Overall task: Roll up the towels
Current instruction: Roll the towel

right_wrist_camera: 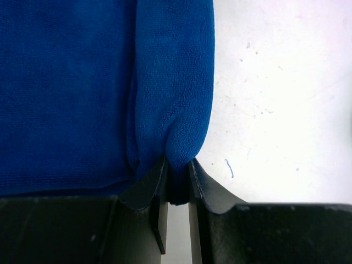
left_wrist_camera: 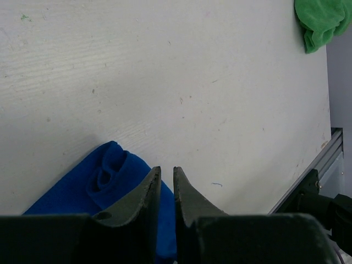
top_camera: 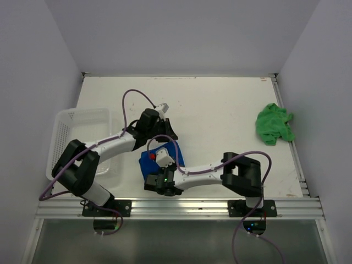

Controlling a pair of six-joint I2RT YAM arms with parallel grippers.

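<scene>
The blue towel [top_camera: 147, 163] lies bunched at the near middle of the table, under both wrists. In the left wrist view its far end [left_wrist_camera: 82, 187] is curled into a small roll. My left gripper [left_wrist_camera: 166, 168] [top_camera: 168, 136] is shut but empty above that far edge, with no cloth held between its jaws. My right gripper [right_wrist_camera: 177, 160] [top_camera: 159, 177] is shut on a folded near edge of the same towel [right_wrist_camera: 66, 82]. The green towel [top_camera: 274, 124] [left_wrist_camera: 322, 22] sits crumpled at the far right, away from both grippers.
A white mesh basket [top_camera: 77, 129] stands at the table's left edge beside the left arm. An aluminium rail [top_camera: 181, 208] runs along the near edge, and walls close in the table [top_camera: 220, 104] on three sides.
</scene>
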